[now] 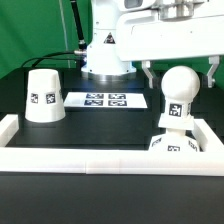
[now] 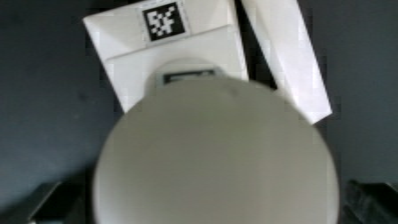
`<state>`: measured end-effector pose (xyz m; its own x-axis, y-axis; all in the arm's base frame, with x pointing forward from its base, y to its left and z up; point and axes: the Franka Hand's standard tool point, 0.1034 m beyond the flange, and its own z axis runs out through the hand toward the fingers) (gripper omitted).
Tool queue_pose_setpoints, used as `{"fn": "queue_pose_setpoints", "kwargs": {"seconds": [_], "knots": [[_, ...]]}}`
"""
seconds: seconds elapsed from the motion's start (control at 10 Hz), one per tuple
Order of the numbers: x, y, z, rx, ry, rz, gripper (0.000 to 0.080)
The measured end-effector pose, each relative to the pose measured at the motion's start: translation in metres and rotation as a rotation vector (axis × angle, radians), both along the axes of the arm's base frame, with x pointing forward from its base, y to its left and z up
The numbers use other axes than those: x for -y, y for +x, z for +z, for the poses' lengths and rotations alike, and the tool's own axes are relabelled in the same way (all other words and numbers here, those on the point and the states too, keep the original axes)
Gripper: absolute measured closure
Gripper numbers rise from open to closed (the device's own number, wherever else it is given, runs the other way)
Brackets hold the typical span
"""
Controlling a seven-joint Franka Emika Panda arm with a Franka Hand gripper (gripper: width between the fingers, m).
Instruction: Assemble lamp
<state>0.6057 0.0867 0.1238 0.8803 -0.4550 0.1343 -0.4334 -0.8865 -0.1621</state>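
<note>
The round-topped bulb point(image 1: 178, 92) stands upright on the square base point(image 1: 176, 146) at the exterior view's right, close behind the front wall. My gripper point(image 1: 180, 78) is open, with one finger on each side of the bulb's dome and a gap to both. In the wrist view the dome point(image 2: 214, 150) fills the middle and hides most of the base point(image 2: 178, 45); only dark finger edges point(image 2: 43, 205) show at the corners. The cup-shaped shade point(image 1: 43, 97) stands mouth down at the exterior view's left, apart from the gripper.
The marker board point(image 1: 100, 100) lies flat between the shade and the bulb. A low white wall point(image 1: 90, 159) runs along the front and up the left side point(image 1: 9, 128). The robot's base point(image 1: 105, 55) stands behind the marker board.
</note>
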Motion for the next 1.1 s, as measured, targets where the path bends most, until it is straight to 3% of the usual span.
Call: {"fn": "queue_pose_setpoints", "kwargs": {"seconds": [0.5, 1.0, 1.1], "knots": [[0.019, -0.008, 0.037, -0.034, -0.035, 0.279, 0.0101], [0.019, -0.007, 0.037, -0.04, -0.034, 0.284, 0.0101], [0.032, -0.014, 0.035, -0.039, -0.038, 0.325, 0.0101]]}}
